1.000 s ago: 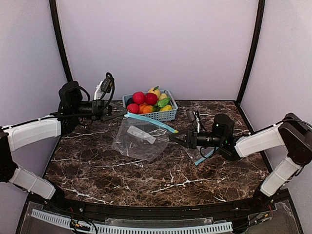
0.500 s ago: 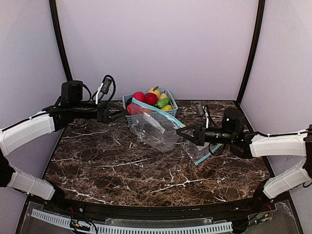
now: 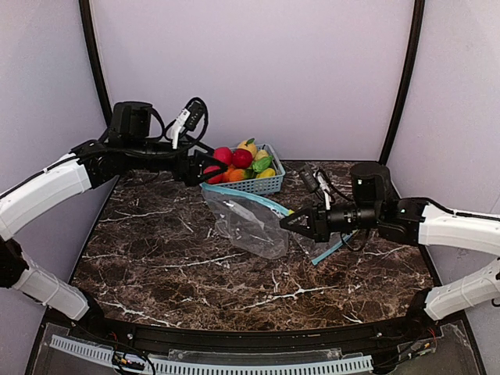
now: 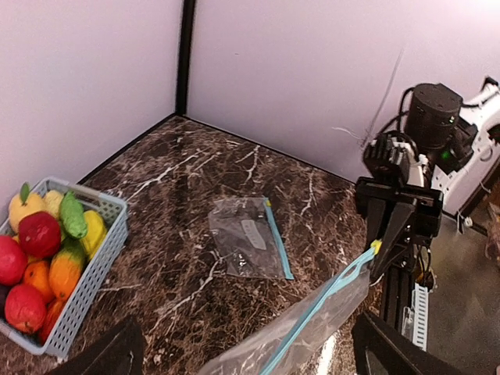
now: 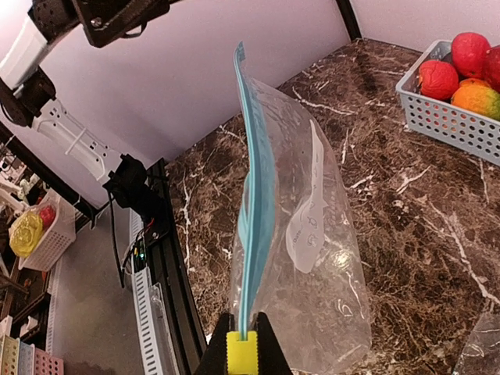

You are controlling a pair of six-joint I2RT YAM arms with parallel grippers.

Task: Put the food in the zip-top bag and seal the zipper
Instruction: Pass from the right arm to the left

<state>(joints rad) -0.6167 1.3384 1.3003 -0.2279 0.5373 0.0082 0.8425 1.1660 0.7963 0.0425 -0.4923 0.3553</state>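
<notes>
Right gripper (image 3: 286, 222) has its jaws closed tight on one end of the zipper (image 3: 250, 200). It holds the bag (image 3: 250, 228) up off the table (image 3: 195, 269), about mid-table and just in front of the basket (image 3: 266, 186). In the right wrist view the zipper (image 5: 251, 195) runs straight away from the pinched end, and the clear bag (image 5: 312, 297) sags to one side, white label showing. Can't tell if the bag's low edge touches the table or if the mouth is sealed.

Left gripper (image 3: 211, 169) has its jaws wide apart and holds nothing. It hovers beside the basket's left end, near the far end of the zipper but not touching it. In the left wrist view its fingers (image 4: 105, 355) sit at the bottom corners, with the held bag (image 4: 312, 332) passing between them further off.

Food (image 3: 236, 160) is all in the basket at the back of the table: red round ones, orange, yellow and a green piece. None is in the bag.

Second bag (image 4: 244, 248) lies flat on the table under the right arm, zipper edge toward that arm.
</notes>
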